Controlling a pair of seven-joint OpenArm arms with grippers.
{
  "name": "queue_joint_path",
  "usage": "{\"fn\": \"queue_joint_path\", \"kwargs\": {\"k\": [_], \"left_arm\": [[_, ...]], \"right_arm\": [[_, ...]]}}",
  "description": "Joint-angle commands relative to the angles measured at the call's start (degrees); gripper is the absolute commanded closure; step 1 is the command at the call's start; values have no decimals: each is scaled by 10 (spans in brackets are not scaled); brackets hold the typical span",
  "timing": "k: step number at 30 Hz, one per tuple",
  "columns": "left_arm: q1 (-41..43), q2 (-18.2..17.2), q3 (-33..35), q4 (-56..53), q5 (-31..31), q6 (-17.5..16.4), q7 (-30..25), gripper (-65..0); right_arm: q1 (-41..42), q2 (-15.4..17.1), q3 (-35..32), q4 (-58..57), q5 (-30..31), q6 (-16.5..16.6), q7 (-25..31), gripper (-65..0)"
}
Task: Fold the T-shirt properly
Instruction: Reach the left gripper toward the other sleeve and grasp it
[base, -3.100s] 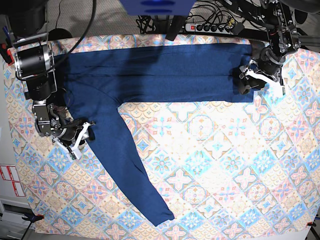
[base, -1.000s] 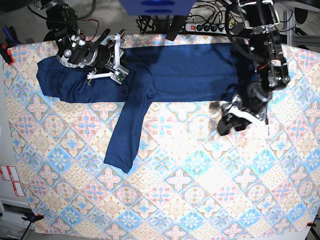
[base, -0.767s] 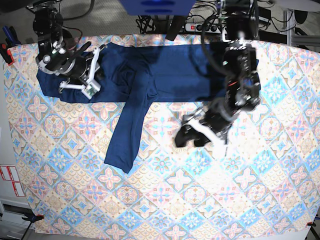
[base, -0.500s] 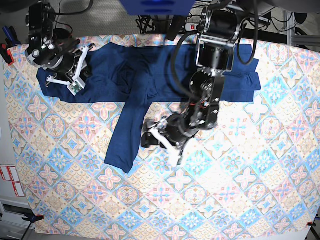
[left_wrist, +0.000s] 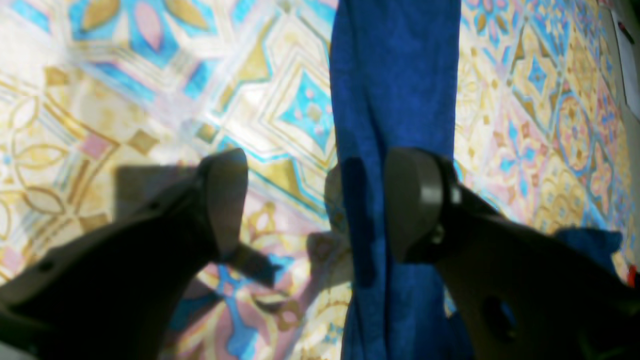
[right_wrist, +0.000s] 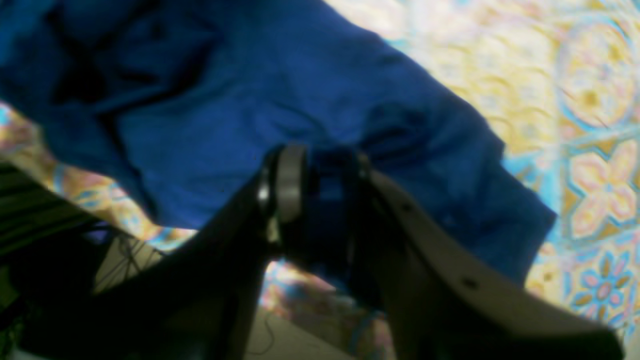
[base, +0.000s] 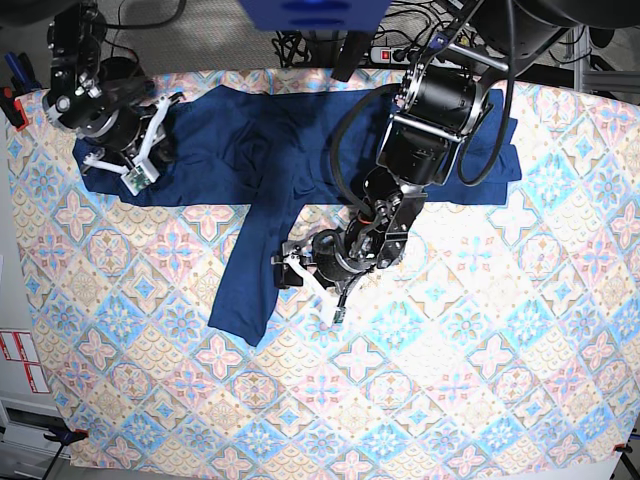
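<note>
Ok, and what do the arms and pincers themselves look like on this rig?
Both arms are black, built from chunky cylindrical joints with black cables looping along them. The left pincer has white-edged fingers in the base view; its wrist camera shows dark fingers ending in rounded grey pads. The right pincer looks the same, black with white trim. No markings are legible.

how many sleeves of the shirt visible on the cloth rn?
1. One sleeve hangs down from the T-shirt toward the left claw. The other may be hidden in the bunched fabric by the right claw.

tablecloth (base: 480, 380): pastel tile pattern | power strip (base: 425, 55), cables behind | bright light
</note>
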Motion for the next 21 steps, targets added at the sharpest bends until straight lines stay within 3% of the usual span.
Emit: {"fn": "queue_joint_path", "kwargs": {"k": [1, 14, 19, 21], "left_arm": [[-19, 5, 3, 8, -5, -5, -12, -420], [4, 5, 108, 8, -6, -6, -8, -416], [19, 5, 113, 8, -6, -6, -8, -412], [20, 5, 115, 7, -5, -7, 3, -368]], "right_arm": [[2, 6, 2, 11, 5, 1, 9, -126], [2, 5, 2, 11, 5, 1, 9, -126], [2, 5, 2, 11, 5, 1, 9, -126], [2, 5, 2, 11, 5, 1, 9, -126]]}}
